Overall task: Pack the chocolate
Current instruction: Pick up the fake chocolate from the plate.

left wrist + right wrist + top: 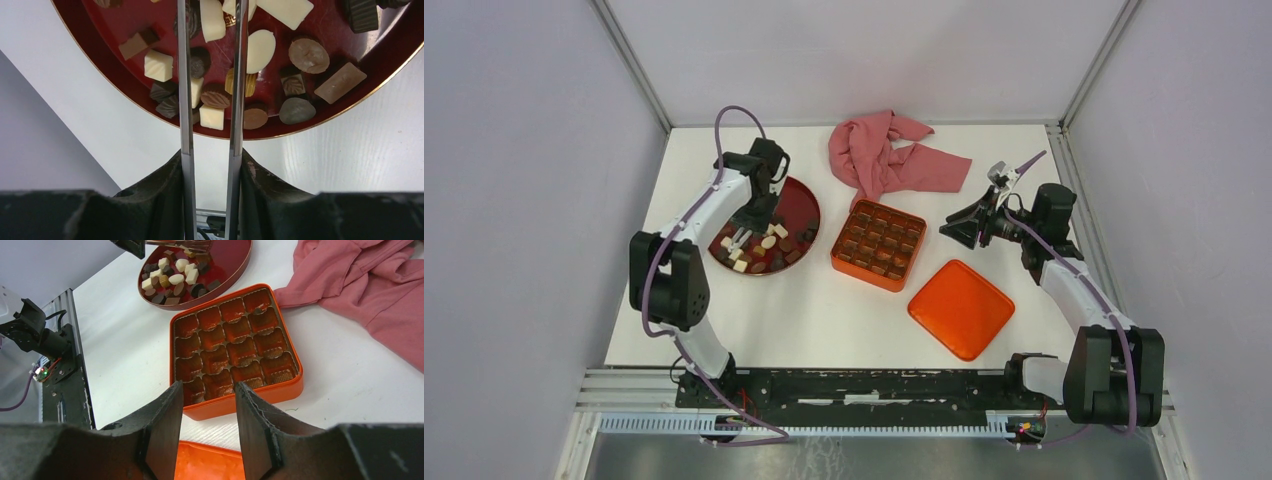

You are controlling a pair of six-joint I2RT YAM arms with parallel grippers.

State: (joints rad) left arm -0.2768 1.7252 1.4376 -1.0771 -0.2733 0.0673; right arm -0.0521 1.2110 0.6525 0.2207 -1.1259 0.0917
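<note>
The chocolate [759,250] lies as many small dark, tan and cream pieces on the round dark-red plate [805,200]. My left gripper [739,241] has long thin metal fingers and hangs low over the plate's near side. In the left wrist view its fingers [185,75] stand apart over the pieces [309,54], with a cream piece lying between them near the tips, gripped by neither. The orange tin [876,274] stands mid-table with its compartments bare. My right gripper [955,229] is open and empty, raised to the right of the tin [250,400].
The tin's orange lid [961,308] lies flat, front right of the tin, and shows under my right fingers [210,462]. A crumpled pink cloth [889,155] lies at the back, behind the tin. White walls close in the table on three sides.
</note>
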